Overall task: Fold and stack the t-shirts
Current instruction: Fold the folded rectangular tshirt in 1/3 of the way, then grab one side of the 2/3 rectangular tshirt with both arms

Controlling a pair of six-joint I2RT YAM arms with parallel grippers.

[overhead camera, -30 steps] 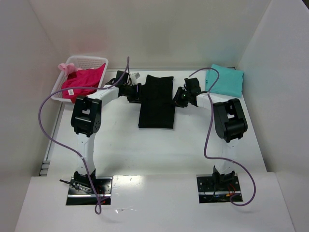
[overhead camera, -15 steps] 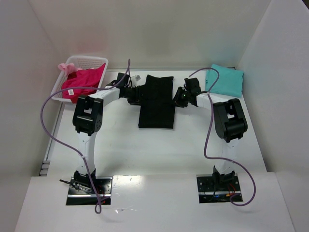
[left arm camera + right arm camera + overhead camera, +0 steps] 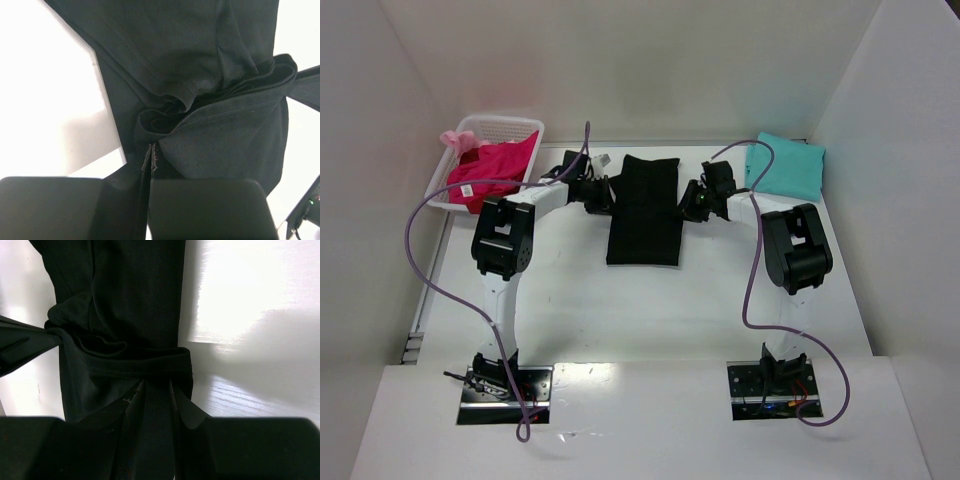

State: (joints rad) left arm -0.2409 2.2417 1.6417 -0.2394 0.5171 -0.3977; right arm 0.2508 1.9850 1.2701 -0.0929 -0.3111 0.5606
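Observation:
The black t-shirt [image 3: 645, 210] lies in the middle of the table, folded into a long strip. My left gripper [image 3: 604, 196] is at the strip's left edge. In the left wrist view it [image 3: 151, 151] is shut, with the bunched black hem [image 3: 165, 117] running into its tips. My right gripper [image 3: 691, 207] is at the right edge, and the right wrist view shows its fingers parted, with black cloth [image 3: 135, 362] between and beneath them. The teal t-shirt [image 3: 786, 166] lies folded at the back right. The magenta t-shirt [image 3: 492, 170] with a white tag hangs over the basket.
A white lattice basket [image 3: 505, 125] stands at the back left, with a pale pink cloth [image 3: 455, 139] at its far corner. White walls close in the table on three sides. Purple cables loop from both arms.
My left gripper has closed on the black t-shirt's left edge after edging slightly toward it. The right gripper and the shirt's right edge have not moved.

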